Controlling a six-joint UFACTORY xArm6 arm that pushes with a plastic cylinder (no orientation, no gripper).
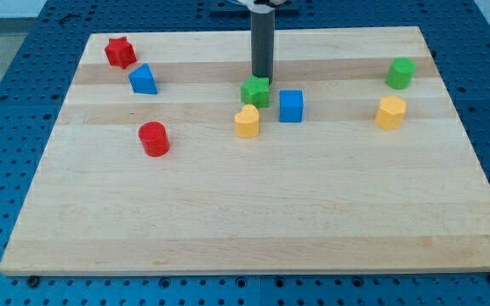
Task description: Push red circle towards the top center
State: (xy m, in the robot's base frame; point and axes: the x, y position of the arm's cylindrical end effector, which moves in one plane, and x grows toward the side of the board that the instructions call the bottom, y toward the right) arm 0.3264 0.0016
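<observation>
The red circle (153, 138) lies on the wooden board at the view's left of centre. My tip (262, 78) stands near the top centre, just above a green block (256, 91) and touching or almost touching it. The red circle is well to the left of and below the tip.
A yellow block (247, 121) and a blue cube (291, 105) sit just below the green block. A red star-like block (120, 52) and a blue block (143, 79) are at the top left. A green block (400, 73) and a yellow block (390, 112) are at the right.
</observation>
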